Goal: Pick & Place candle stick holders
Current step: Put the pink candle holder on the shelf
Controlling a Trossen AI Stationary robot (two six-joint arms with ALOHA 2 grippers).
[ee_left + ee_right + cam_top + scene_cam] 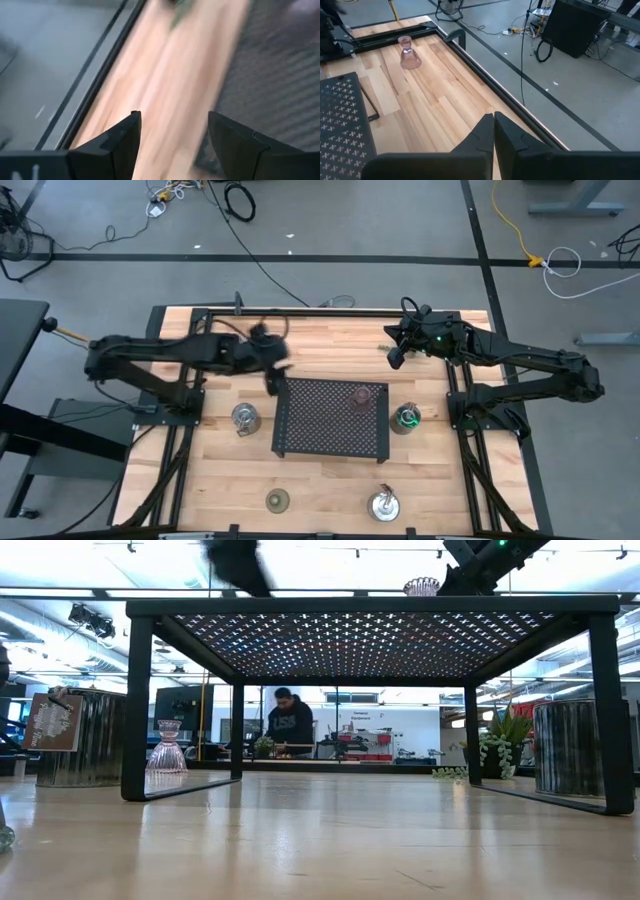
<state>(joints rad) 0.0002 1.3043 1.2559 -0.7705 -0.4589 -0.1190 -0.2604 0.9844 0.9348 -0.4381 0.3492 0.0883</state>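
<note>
Black tray, left pincer beside edge

robotics lab
cables are trailing over a taped grey floor; a person is working at a far bench.

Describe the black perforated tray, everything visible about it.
The black perforated tray is a rectangular, metal-looking raised stand: a flat top punched with small holes on thin legs joined by floor rails. It stands level mid-table on the wood. One pink candle holder sits on top; neither gripper touches it.
</note>
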